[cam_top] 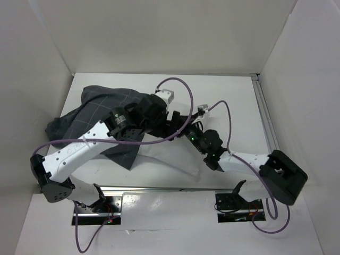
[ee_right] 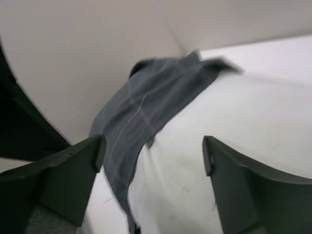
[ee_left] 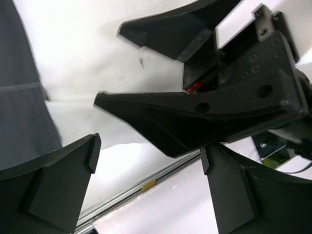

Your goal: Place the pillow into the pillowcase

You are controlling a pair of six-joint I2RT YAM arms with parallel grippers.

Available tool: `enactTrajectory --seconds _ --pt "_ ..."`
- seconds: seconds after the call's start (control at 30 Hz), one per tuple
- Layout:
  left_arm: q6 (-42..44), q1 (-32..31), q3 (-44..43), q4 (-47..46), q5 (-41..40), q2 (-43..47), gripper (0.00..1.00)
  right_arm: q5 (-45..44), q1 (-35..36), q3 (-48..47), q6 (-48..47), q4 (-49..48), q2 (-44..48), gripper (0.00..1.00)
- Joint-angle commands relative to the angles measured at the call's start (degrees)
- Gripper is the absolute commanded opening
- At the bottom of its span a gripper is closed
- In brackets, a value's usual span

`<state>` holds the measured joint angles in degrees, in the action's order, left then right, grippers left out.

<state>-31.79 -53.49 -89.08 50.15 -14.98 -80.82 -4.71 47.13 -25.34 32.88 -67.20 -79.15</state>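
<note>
Overhead, the plain white stuffed pillow [ee_right: 229, 131] is largely hidden, its outline unclear. The dark grey checked cloth pillowcase [ee_right: 146, 105] drapes over its left end. Left gripper [ee_left: 148, 153] and right gripper [ee_right: 153, 148] have fingers spread and hold nothing. The pillow lies well below the right fingers.

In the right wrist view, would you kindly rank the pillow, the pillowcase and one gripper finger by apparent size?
1. pillow
2. pillowcase and gripper finger: look alike; the finger is nearest the camera, so unranked.
</note>
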Motion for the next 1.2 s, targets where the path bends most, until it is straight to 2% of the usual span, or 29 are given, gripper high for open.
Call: enactTrajectory --seconds 0.0,0.03,0.17,0.2,0.27,0.3,0.33,0.43,0.57,0.87,0.93,1.07,1.17 --pt "0.1 8.1 -8.2 1.3 -17.3 -4.2 1.00 -3.3 1.0 -5.1 -5.2 14.6 9.7 0.97" --pt "0.2 9.9 -10.4 2.6 -17.4 -6.2 1.00 -4.8 1.0 -6.6 -6.1 20.9 10.7 1.00" --pt "2.7 18.8 -24.9 5.7 -18.0 -19.2 1.00 -11.6 -0.1 -7.2 -7.4 29.9 16.2 1.00" --pt "5.0 19.8 -31.8 6.6 -17.2 -25.4 1.00 -13.2 -0.1 -7.7 -7.9 32.3 16.8 1.00" --pt "7.1 21.1 -38.6 10.3 -18.1 -31.6 1.00 -15.1 -1.3 -10.0 -7.9 39.7 17.5 1.00" --pt "7.9 21.1 -45.0 11.8 -21.8 -34.6 1.00 -17.4 -1.3 -10.7 -7.9 41.8 17.5 1.00" --pt "8.7 21.6 -47.7 13.4 -23.5 -40.0 1.00 -18.7 -1.3 -11.3 -7.9 45.0 17.5 1.00" --pt "7.5 22.2 -50.8 15.2 -27.2 -44.2 1.00 -22.3 -2.0 -12.0 -7.9 47.7 18.2 1.00" --pt "5.2 23.9 -45.1 14.4 -27.7 -40.1 0.98 -23.3 -4.8 -13.1 -5.7 55.0 18.8 1.00" --pt "2.2 22.2 -25.0 10.1 -26.9 -21.8 1.00 -9.7 -14.6 -8.2 1.0 62.9 23.8 1.00" --pt "1.3 21.7 -21.5 9.5 -25.1 -19.2 1.00 -6.6 -16.4 -7.2 1.0 62.9 23.8 1.00" --pt "-1.0 20.2 -11.9 7.3 -19.0 -14.2 1.00 5.9 -21.3 -5.0 1.8 58.9 21.2 1.00" --pt "-2.5 18.8 -7.8 6.8 -17.2 -13.4 1.00 11.7 -22.0 -4.3 1.8 56.0 17.7 1.00"
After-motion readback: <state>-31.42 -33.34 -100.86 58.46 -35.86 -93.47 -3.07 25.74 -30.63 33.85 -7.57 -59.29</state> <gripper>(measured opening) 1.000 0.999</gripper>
